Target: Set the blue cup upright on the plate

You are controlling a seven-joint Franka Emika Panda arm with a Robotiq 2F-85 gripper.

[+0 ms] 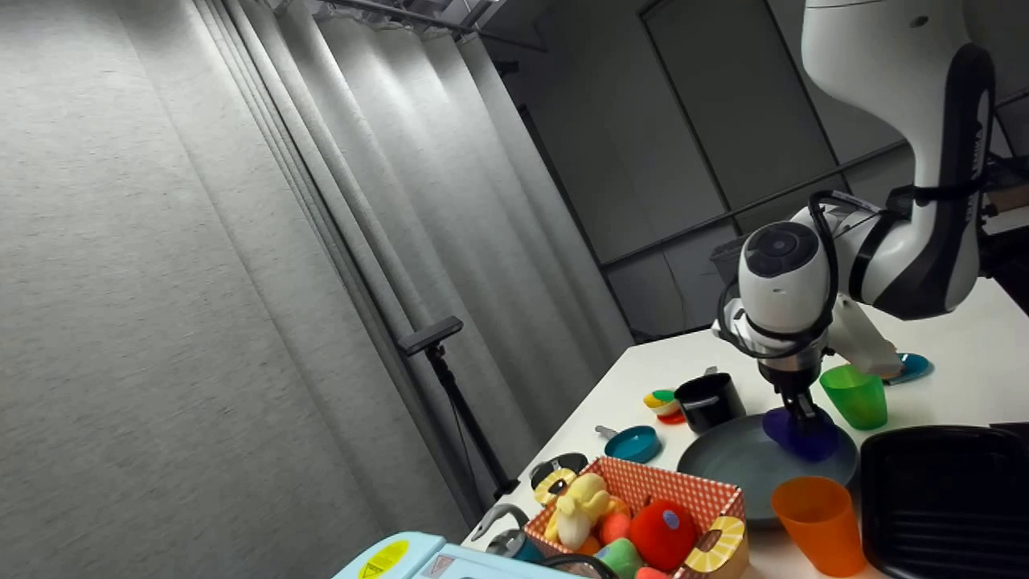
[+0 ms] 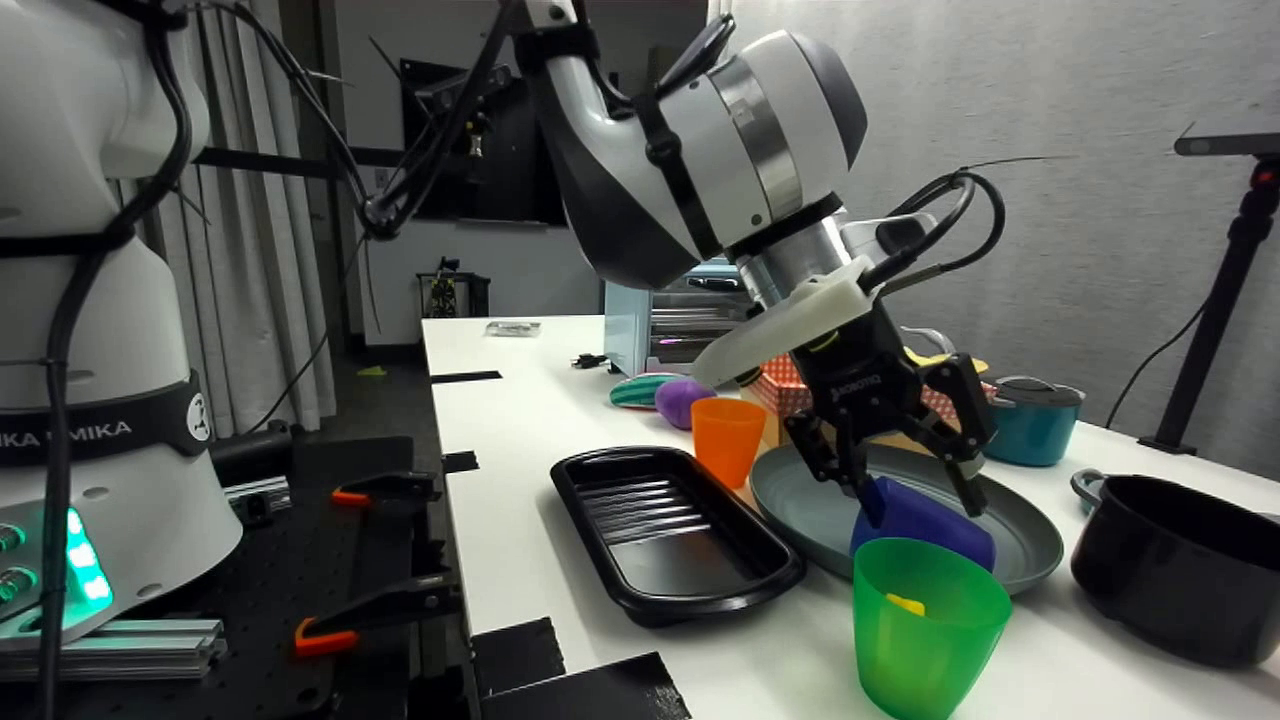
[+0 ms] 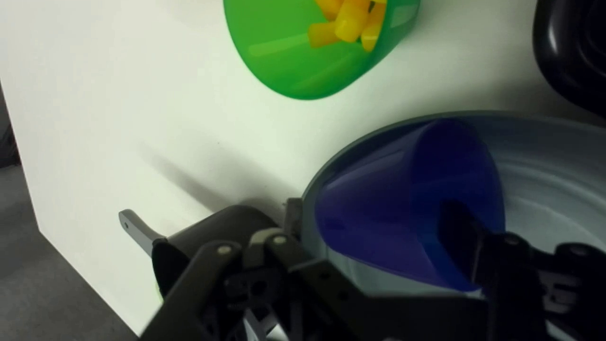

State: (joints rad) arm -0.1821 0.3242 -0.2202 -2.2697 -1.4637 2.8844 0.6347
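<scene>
Closest to your wrist camera: the gripper (image 3: 371, 219), fingers well apart, nothing visibly clamped. One finger sits at the mouth of the blue cup (image 3: 402, 203), over it or just inside, you can't tell which; the other is past the base, gap showing in the wrist view.

Blue cup is lying on its side on the plate (image 2: 800, 510). In an exterior view it's toward the near rim, mouth left, base right, green cup (image 2: 930, 630) just nearer, tray (image 2: 670, 550) left, pot (image 2: 1175, 570) right. So: on the plate, yes; upright, no. Likely you're at the righting step.

Handling, judged by eye: plain plastic, so light, not fragile, stiff with maybe a little flex at the rim. Smooth, round and tapered: expect it to roll, and your pads to slide toward the narrow base. Best hold: pinch the wall at the rim, one finger inside, one outside, then swing the base down. Squeezing mouth to base would probably squirt it loose.

Text: you can read ROBOTIQ on the gripper. Arm base (image 2: 110, 330) gives KA and MIKA, a cable (image 2: 57, 520) crossing between. Light-blue box (image 1: 422, 544) carries a yellow sticker (image 1: 384, 560) with a triangle mark; print too small. No label visible on the blue cup.
</scene>
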